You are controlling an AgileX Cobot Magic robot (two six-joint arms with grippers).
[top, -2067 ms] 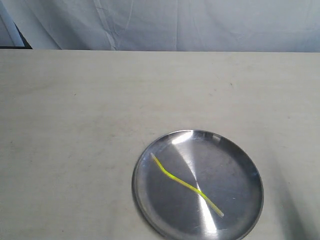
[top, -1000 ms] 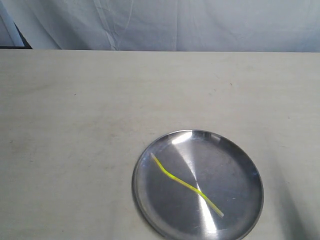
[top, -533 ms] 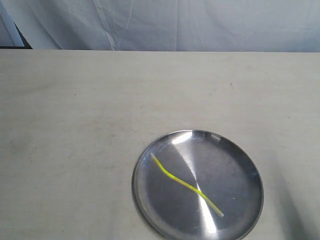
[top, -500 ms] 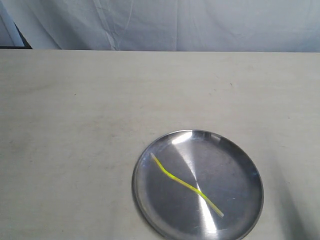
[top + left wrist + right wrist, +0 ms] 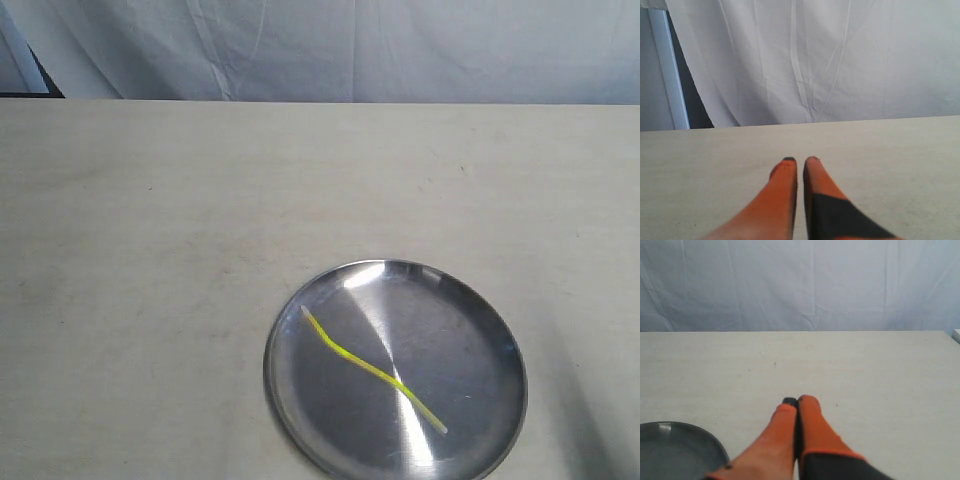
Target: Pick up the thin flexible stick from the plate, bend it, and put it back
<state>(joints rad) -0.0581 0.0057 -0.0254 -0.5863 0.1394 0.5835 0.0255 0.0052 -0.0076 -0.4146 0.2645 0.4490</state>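
Observation:
The round silver plate [image 5: 470,330] lies on the table near the front, right of centre. Across it runs the thin yellow-green stick [image 5: 372,369], slightly kinked, with pale ends, from upper left to lower right. Neither gripper appears in the exterior view. In the left wrist view my left gripper [image 5: 800,160] hangs over bare table, its orange fingers nearly together with nothing between them. The right wrist view has my right gripper [image 5: 796,401] with fingers pressed together and empty, and the plate's rim [image 5: 700,435] beside it at the frame's edge.
The pale wooden table [image 5: 200,220] stretches wide around the plate. A white cloth backdrop [image 5: 350,50] hangs behind its far edge. A dark gap and pale post [image 5: 675,85] stand at the backdrop's side in the left wrist view.

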